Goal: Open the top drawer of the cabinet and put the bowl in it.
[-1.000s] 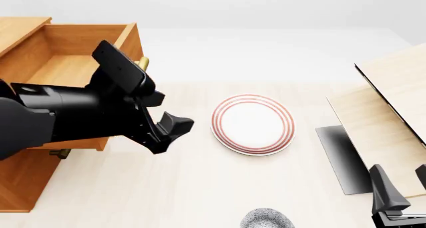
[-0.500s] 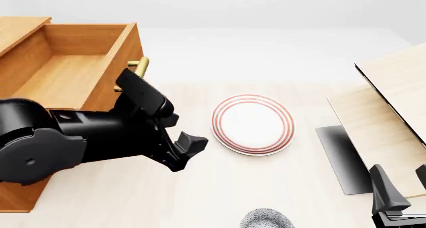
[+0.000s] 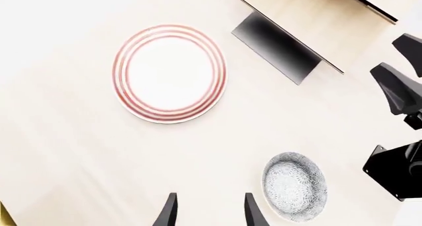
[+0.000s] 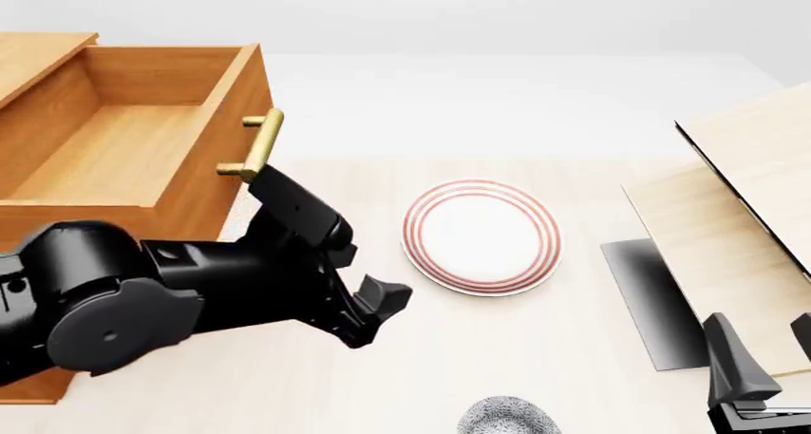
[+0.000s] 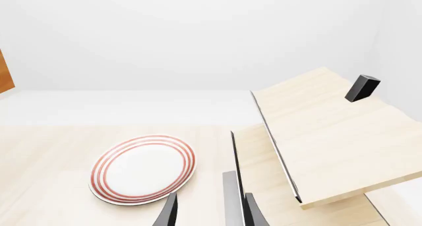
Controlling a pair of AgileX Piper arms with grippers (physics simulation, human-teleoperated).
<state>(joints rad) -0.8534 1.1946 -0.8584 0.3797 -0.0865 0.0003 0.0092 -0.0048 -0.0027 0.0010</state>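
Bowl: one, speckled, upright on the table at its near edge, nothing touching it.
Top drawer: one seen, pulled out of the cabinet, nothing inside; one brass handle.
Left gripper: released, fingers apart, grasping nothing, between drawer and plate; bowl just beside one fingertip in the wrist view.
Right gripper: released, fingers spread, near corner, by the slanted board.
Plate: one, red-ringed, mid-table.
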